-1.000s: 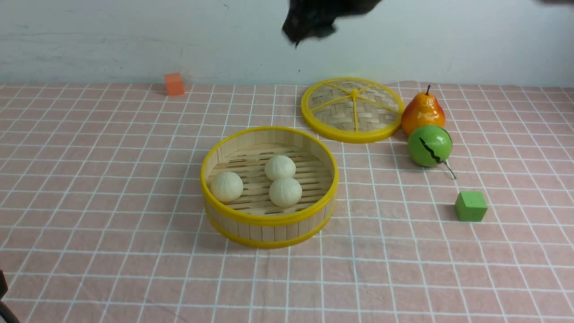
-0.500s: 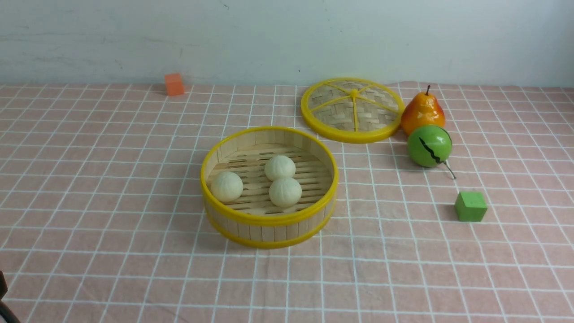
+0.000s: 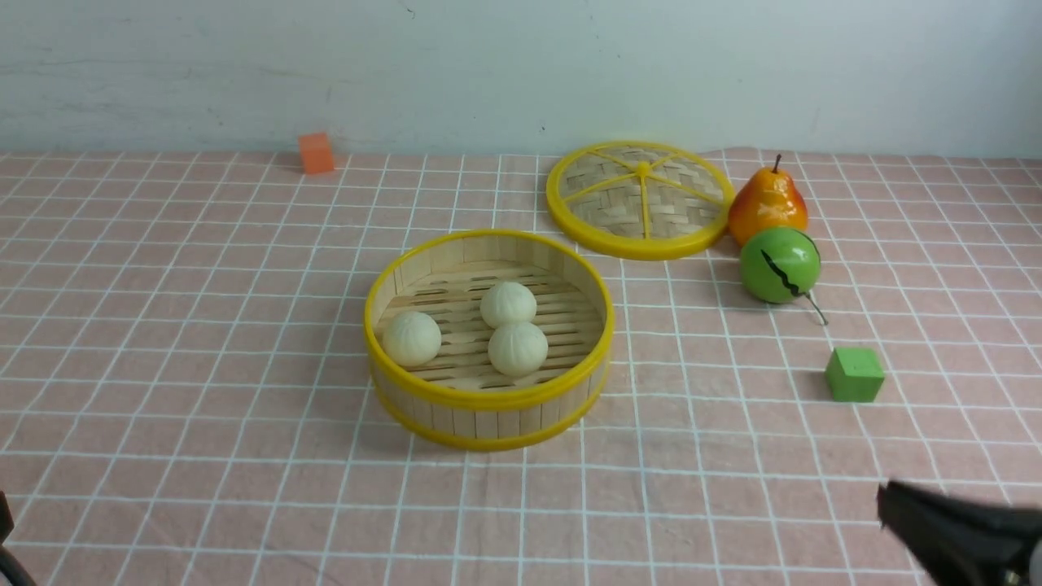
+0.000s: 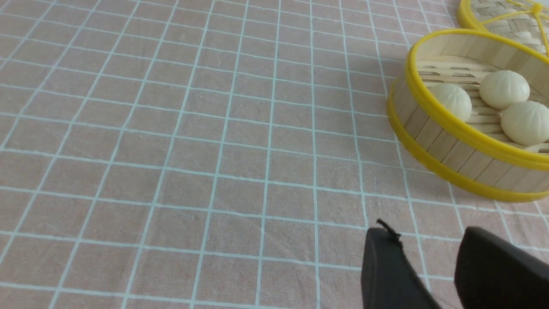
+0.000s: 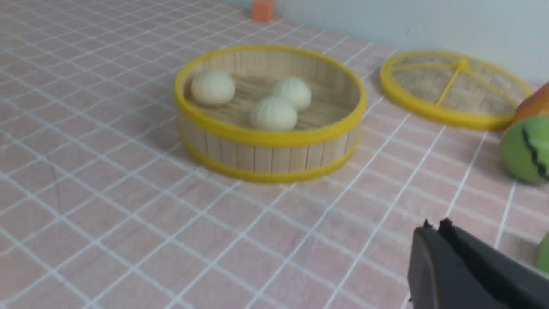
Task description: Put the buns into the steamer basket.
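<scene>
Judging by looks, buns (image 3: pixel 518 349) are light, maybe slick, shape unclear under squeeze; all three sit inside steamer basket (image 3: pixel 489 399), so job looks done. If reseating one, take it round its widest part, gently. Right tool (image 5: pixel 433 229) closed, nothing in it; left tool (image 4: pixel 422 236) parted, holding nothing.

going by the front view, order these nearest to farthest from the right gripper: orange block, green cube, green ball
1. green cube, right side
2. green ball, right side, beyond the cube
3. orange block, far left
</scene>
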Controlling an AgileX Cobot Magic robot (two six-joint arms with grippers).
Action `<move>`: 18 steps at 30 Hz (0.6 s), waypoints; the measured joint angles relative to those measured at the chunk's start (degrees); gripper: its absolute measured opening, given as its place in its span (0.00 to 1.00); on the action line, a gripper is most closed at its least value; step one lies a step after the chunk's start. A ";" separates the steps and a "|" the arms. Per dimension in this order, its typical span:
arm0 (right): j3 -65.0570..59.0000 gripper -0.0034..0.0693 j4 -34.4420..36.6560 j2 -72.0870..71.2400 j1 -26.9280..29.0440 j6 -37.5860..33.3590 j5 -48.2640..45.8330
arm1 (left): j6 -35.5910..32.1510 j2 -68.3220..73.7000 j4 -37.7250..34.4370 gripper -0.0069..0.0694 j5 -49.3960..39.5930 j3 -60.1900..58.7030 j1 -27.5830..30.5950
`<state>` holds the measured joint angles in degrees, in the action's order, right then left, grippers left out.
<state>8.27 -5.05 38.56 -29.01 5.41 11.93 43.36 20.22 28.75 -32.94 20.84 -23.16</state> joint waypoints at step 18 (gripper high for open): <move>-9.63 0.04 4.29 -36.58 19.73 0.18 -25.17 | 0.00 0.00 0.00 0.40 -0.24 0.00 0.00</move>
<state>-1.37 -0.77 1.98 -9.28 5.59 -13.24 43.36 20.22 28.75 -33.18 20.84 -23.16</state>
